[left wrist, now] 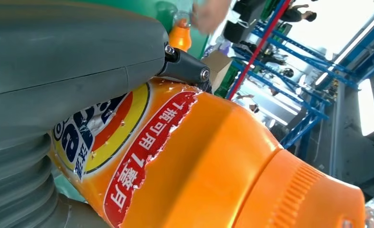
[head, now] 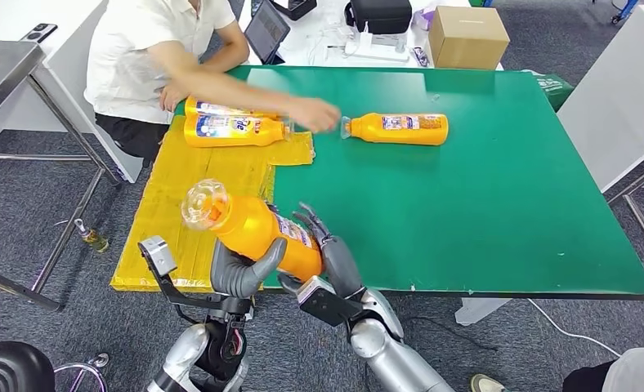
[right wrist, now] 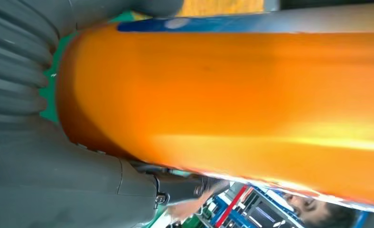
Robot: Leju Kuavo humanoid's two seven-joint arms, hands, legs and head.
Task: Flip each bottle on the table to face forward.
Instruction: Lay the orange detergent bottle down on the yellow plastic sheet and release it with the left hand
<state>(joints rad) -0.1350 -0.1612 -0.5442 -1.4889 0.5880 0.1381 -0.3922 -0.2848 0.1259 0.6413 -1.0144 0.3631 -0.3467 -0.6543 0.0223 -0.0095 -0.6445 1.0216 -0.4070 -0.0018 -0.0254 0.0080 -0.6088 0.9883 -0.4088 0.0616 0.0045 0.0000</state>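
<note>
Both hands clasp one orange bottle (head: 257, 231) at the near edge of the green table (head: 498, 212). From the head view the left hand (head: 241, 273) wraps the bottle's underside, its thick thumb curled up across the body, while the right hand (head: 327, 249) presses the base end with dark fingers (head: 312, 222) stretched out beside the label. Held this way, the bottle tilts up off the table, its clear cap (head: 204, 204) pointing away from the right hand and above the left. Beneath it lies a yellow mat (head: 196, 175).

Close up, the left wrist camera shows the bottle's torn red-and-yellow label (left wrist: 128, 156) against that hand's grey palm; the right wrist camera shows plain orange plastic.

Beyond the hands, a second orange bottle (head: 400, 128) lies flat on the green surface. Two more bottles (head: 233, 126) rest on the mat's far end, under a person's outstretched arm (head: 245, 86), whose hand (head: 319, 114) hovers near the lone bottle's cap. Farther off stands a cardboard box (head: 467, 37).
</note>
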